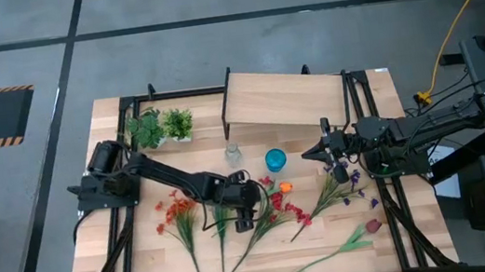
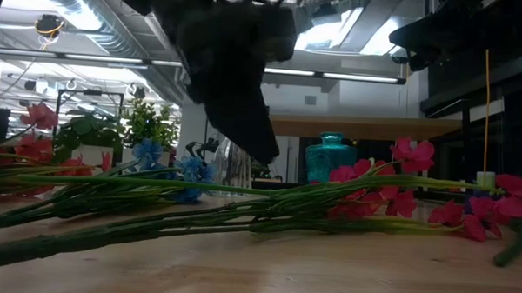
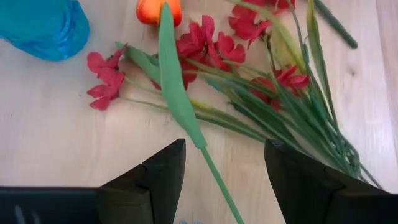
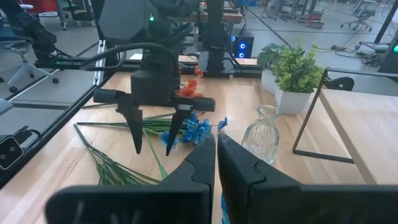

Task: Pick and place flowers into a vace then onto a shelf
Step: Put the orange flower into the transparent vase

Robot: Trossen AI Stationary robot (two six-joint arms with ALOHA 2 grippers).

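Several flowers lie flat on the tabletop: an orange-red spray (image 1: 175, 211), a red-pink spray (image 1: 282, 211), a purple spray (image 1: 343, 184) and a dark red bud (image 1: 372, 227). My left gripper (image 3: 224, 168) is open and points down over them. Its fingers stand on either side of a green stem (image 3: 186, 118) that ends in an orange bloom (image 3: 159, 10), touching nothing. A clear glass vase (image 1: 233, 154) and a teal vase (image 1: 275, 159) stand upright in front of the shelf (image 1: 284, 97). My right gripper (image 4: 216, 149) waits shut, raised at the right (image 1: 309, 155).
Two green potted tufts (image 1: 159, 126) stand at the far left beside the shelf. The shelf's thin black legs (image 4: 308, 118) rise close to the clear vase (image 4: 261, 134). Black frame rails (image 1: 127, 255) run along both table sides. Bare wood shows near the front right (image 1: 407, 246).
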